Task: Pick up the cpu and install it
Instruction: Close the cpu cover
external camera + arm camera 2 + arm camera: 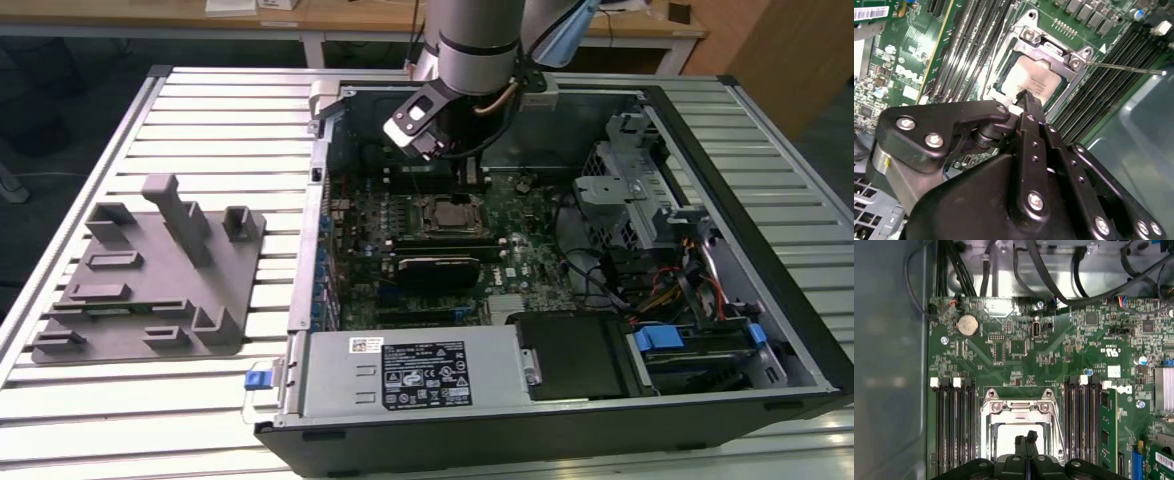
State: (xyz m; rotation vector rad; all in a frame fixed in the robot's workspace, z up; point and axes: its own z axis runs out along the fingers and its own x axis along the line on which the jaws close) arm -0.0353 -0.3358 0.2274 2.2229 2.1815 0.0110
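The cpu (pixel 1030 80) is a pale silvery square lying flat in the motherboard socket, with the socket's metal frame (pixel 1051 47) around it. In the first wrist view the cpu (pixel 1014 436) shows as a bright patch inside that frame (pixel 1019 407). My gripper (pixel 1025 98) hangs just above the chip, its two black fingers pressed together with nothing between them. The fingertips (pixel 1026 437) meet over the cpu's edge. In the exterior view the arm (pixel 454 105) reaches into the open computer case above the socket (pixel 447 212).
A thin metal lever (pixel 1124 67) sticks out beside the socket. Memory slots (pixel 954 430) flank it on both sides. A grey plastic tray (pixel 147 280) with upright posts lies on the slatted table at the exterior view's left. The case walls (pixel 747 200), cables and drive cages crowd the exterior view's right.
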